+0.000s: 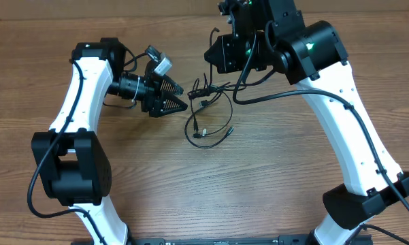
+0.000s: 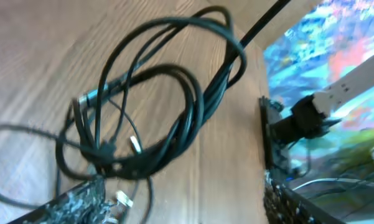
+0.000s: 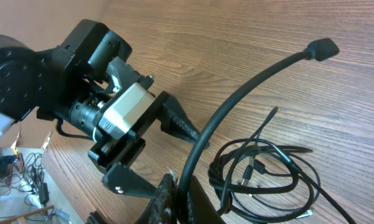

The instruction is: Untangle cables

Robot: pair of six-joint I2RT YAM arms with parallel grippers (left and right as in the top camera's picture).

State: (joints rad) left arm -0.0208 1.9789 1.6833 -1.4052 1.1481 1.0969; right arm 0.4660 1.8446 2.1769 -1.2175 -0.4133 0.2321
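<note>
A brown wood-grain table point(image 1: 272, 184) fills the view.

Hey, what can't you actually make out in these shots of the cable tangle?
- Where the cables cross: overhead, too small; left wrist, blurred.
- Tips of the right gripper: right wrist, cut off by the bottom edge; overhead, hidden under its own housing.
- Plug ends: overhead, too small to tell the type.

Even, warm indoor light falls from above on the wooden surface point(image 1: 272, 177), and shadows are soft and faint. The overhead view is sharp. The left wrist view is blurred throughout, with the cables point(image 2: 195, 112) smeared and the right-hand background washed out. The right wrist view is mostly clear but softens in the nearest foreground.
</note>
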